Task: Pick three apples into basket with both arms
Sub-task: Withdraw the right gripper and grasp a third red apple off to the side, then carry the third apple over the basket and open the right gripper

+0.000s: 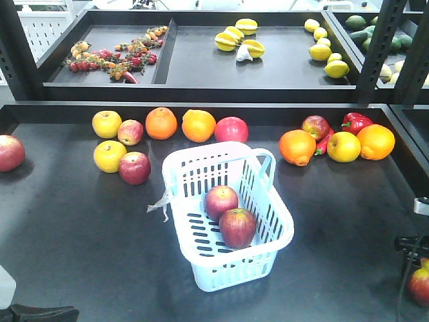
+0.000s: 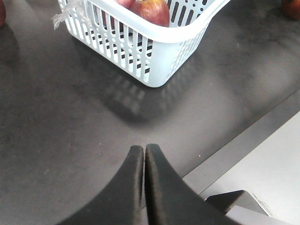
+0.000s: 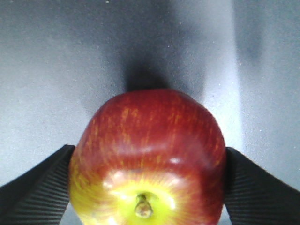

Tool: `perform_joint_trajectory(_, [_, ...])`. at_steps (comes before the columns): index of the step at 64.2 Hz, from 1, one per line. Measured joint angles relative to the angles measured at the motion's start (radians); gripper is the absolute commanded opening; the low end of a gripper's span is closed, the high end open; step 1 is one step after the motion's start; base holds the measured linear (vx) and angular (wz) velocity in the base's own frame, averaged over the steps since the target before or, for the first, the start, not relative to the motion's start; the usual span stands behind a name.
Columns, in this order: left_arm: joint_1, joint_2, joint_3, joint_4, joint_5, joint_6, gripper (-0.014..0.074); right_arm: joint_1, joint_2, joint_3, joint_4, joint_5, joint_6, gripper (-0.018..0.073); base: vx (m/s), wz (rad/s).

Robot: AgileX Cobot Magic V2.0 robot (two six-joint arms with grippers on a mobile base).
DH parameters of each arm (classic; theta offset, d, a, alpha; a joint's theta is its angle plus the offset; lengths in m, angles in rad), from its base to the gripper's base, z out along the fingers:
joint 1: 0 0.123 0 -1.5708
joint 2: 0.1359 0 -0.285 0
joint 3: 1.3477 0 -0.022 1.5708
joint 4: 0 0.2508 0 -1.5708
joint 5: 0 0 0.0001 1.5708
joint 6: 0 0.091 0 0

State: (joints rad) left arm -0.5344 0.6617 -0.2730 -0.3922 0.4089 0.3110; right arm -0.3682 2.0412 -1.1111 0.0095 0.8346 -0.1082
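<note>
The pale blue basket (image 1: 234,272) stands mid-table with two red apples (image 1: 220,201) (image 1: 237,227) inside. In the left wrist view the basket (image 2: 154,61) is ahead, and one apple (image 2: 152,11) shows over its rim. My left gripper (image 2: 143,148) is shut with nothing in it, low over bare table near the front edge. My right gripper (image 3: 147,152) is shut on a third apple (image 3: 150,154), red with a yellow stem end, its ribbed pads (image 3: 42,187) pressed on both sides. That apple (image 1: 420,283) sits at the front right corner of the front view.
Loose apples (image 1: 135,168) (image 1: 231,129) (image 1: 315,126), oranges (image 1: 161,123) (image 1: 297,147), yellow fruits (image 1: 109,155) and a red pepper (image 1: 355,122) line the table's back. One more apple (image 1: 10,152) lies far left. A raised shelf (image 1: 201,90) with small fruit stands behind.
</note>
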Motion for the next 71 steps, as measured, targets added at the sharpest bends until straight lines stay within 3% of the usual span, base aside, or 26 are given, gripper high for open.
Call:
perform_joint_trajectory(15, [0.0,0.0,0.0,0.0,0.0,0.0,-0.0008,0.0,-0.083,0.0,0.025,0.012,-0.017,0.0094,0.0,0.0])
perform_joint_trajectory(22, [0.0,0.0,0.0,0.0,0.0,0.0,-0.0008,0.0,-0.178,0.0,0.089,0.018,-0.07,0.0087,0.0,0.0])
perform_joint_trajectory(29, [0.0,0.0,0.0,0.0,0.0,0.0,-0.0008,0.0,-0.278,0.0,0.212,0.046,-0.154,0.0088,0.0,0.0])
perform_joint_trajectory(38, [0.0,0.0,0.0,0.0,0.0,0.0,-0.0008,0.033,-0.401,0.001,0.452,0.092,-0.331,0.009,0.0,0.0])
perform_joint_trajectory(48, [0.0,0.0,0.0,0.0,0.0,0.0,-0.0008,0.164,-0.498,0.001,0.735,0.099,-0.519,0.0092,0.0,0.0])
perform_joint_trajectory(54, [0.0,0.0,0.0,0.0,0.0,0.0,-0.0008,0.281,-0.511,0.001,0.843,0.093,-0.578,0.0092,0.0,0.0])
perform_joint_trajectory(71, [0.0,0.0,0.0,0.0,0.0,0.0,-0.0008,0.566,-0.419,0.002,0.895,-0.092,-0.597,0.0099,0.0,0.0])
